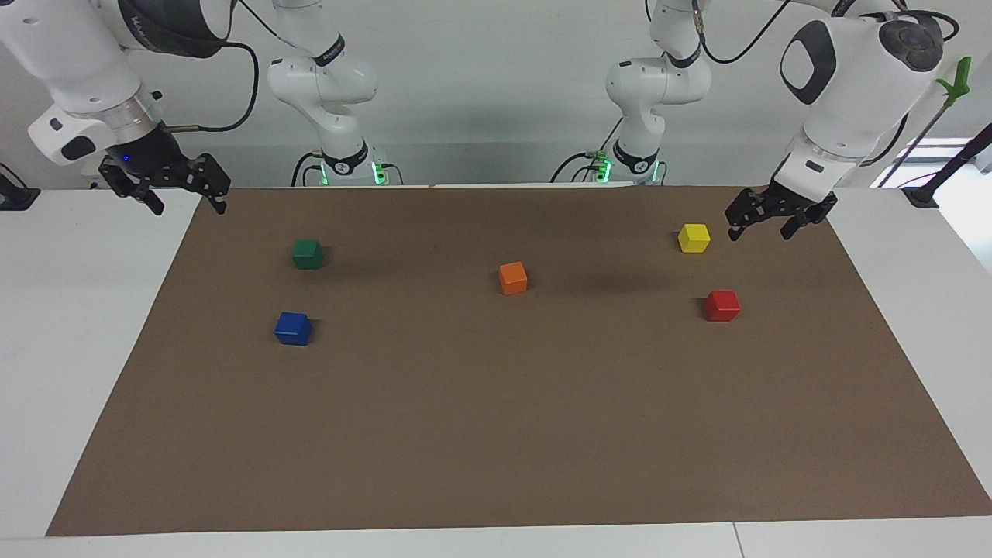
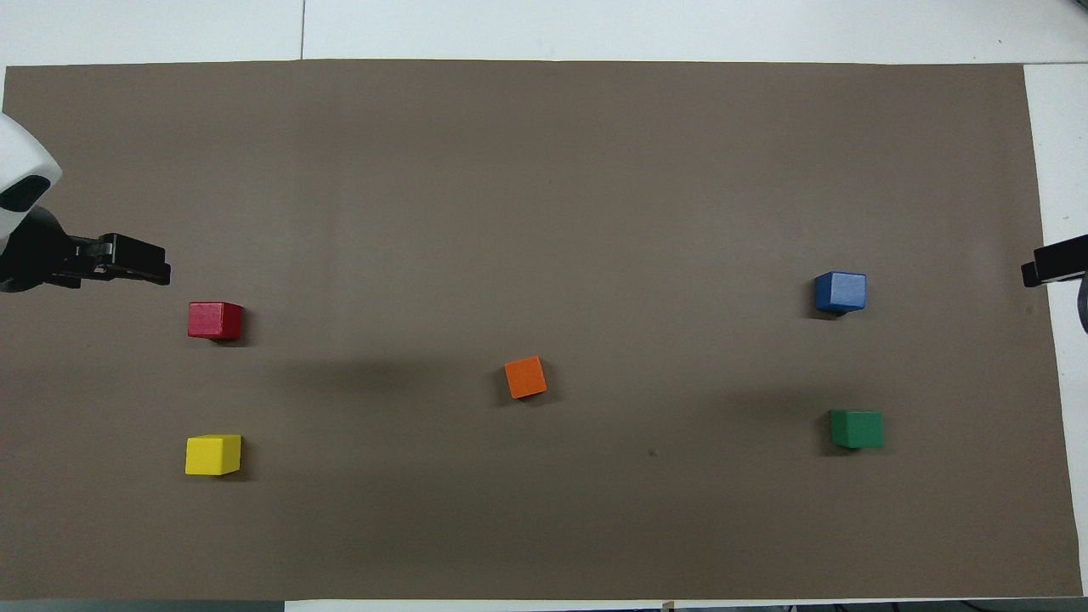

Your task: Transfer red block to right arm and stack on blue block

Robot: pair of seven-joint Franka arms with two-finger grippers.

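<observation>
The red block point(image 1: 721, 305) sits on the brown mat toward the left arm's end; it also shows in the overhead view point(image 2: 215, 320). The blue block point(image 1: 293, 328) sits toward the right arm's end, and shows in the overhead view point(image 2: 840, 291). My left gripper point(image 1: 759, 230) hangs open and empty over the mat's edge at its own end, apart from the red block; it shows in the overhead view point(image 2: 161, 272). My right gripper point(image 1: 190, 207), with a blue light, hangs open and empty over the mat's edge at its own end; its tip shows in the overhead view point(image 2: 1033, 274).
A yellow block point(image 1: 694, 237) lies nearer to the robots than the red block. A green block point(image 1: 308, 253) lies nearer to the robots than the blue block. An orange block point(image 1: 512, 277) sits mid-mat. The brown mat point(image 1: 496, 434) covers the white table.
</observation>
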